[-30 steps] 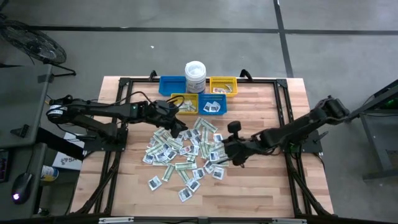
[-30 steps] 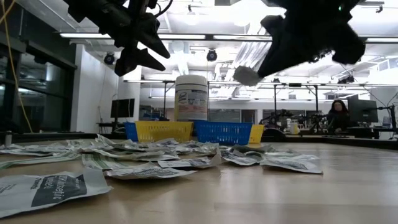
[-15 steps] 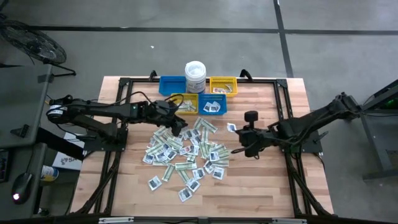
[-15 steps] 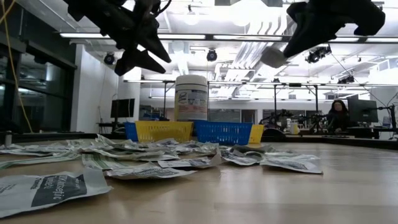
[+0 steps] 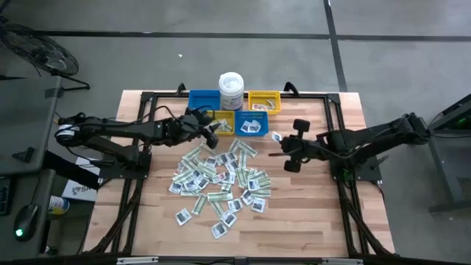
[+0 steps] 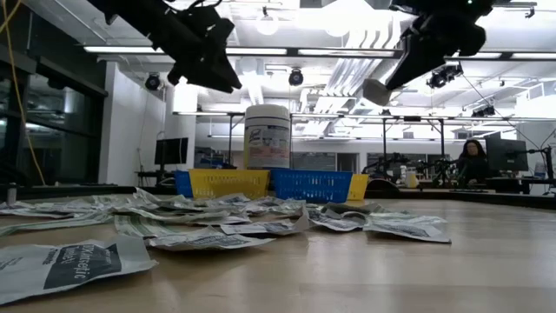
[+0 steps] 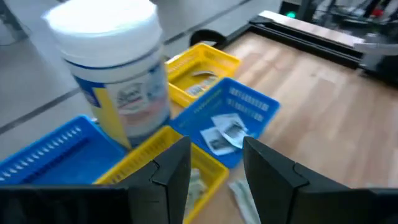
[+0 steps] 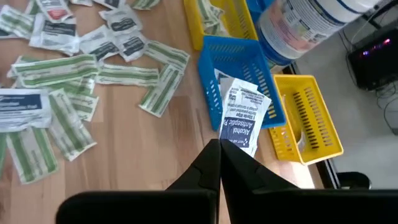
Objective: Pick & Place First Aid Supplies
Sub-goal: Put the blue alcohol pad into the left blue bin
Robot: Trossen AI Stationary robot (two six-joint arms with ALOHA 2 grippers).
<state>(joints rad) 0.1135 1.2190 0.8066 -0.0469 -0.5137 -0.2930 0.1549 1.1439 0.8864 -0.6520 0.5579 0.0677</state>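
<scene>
From above, we saw the right gripper [image 5: 278, 142] in the air just beside the small blue bin [image 5: 252, 125], its fingers pinched shut on a white packet [image 5: 274, 137]. Only the right wrist view let us read that packet [image 8: 244, 115]: a white square with dark print, "Alcohol Antiseptic", clamped at its lower edge and hanging over the blue bin [image 8: 219, 61], which already held packets. The low view showed the same packet [image 6: 376, 91] well clear of the table [image 6: 365, 269].

The left gripper [image 5: 208, 130] hovered over the near yellow bin [image 5: 221, 121]. Its wrist view showed what the overhead one could not: the fingers [image 7: 169, 168] stood apart with nothing between them, facing the white tub [image 7: 115, 68] and the bins.

The remaining first aid supplies [image 5: 219, 180], white squares and green-and-white strips, lay scattered mid-table; the low view showed them [image 6: 208, 222] lying flat and overlapping.
</scene>
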